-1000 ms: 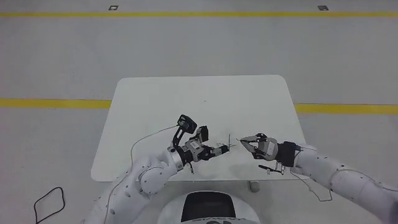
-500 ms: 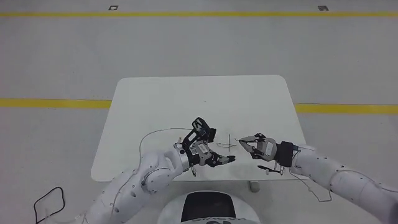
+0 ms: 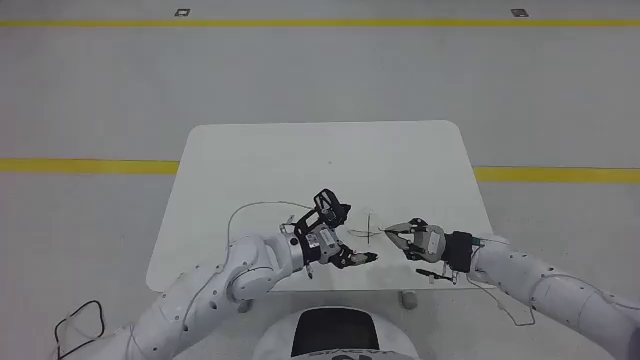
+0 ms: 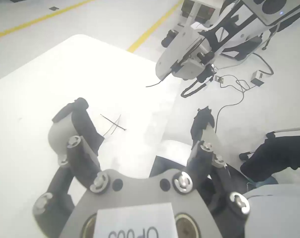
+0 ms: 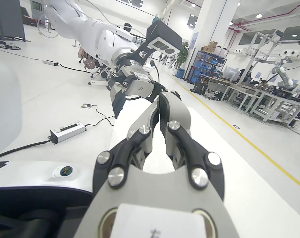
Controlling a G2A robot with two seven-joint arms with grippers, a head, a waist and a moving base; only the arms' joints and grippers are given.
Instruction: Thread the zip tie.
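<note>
Two pincers are held low over the near part of the desk (image 3: pixel 300 155), their tips turned toward each other. The left pincer (image 4: pixel 142 107) is spread wide and nothing is gripped in it; its dark-padded fingers (image 4: pixel 76 115) are kept off the desk surface. Just ahead of that pincer, between it and the right pincer (image 3: pixel 393 228), the zip tie (image 4: pixel 114 125) is laid flat on the desk as thin black strands crossed over one another, and it is touched by neither pincer. In the top view it is seen as a small dark cross (image 3: pixel 369 228) just off the right pincer's tip. The right pincer (image 5: pixel 162 100) is closed, with its fingers pressed together. From its tip a thin black strand (image 4: pixel 156 83) is seen to project toward the left pincer; whether this is another zip tie cannot be told. Beyond both pincers the white desk is continued to its far edge, and a yellow line (image 3: pixel 90 166) is marked on the floor behind it.
</note>
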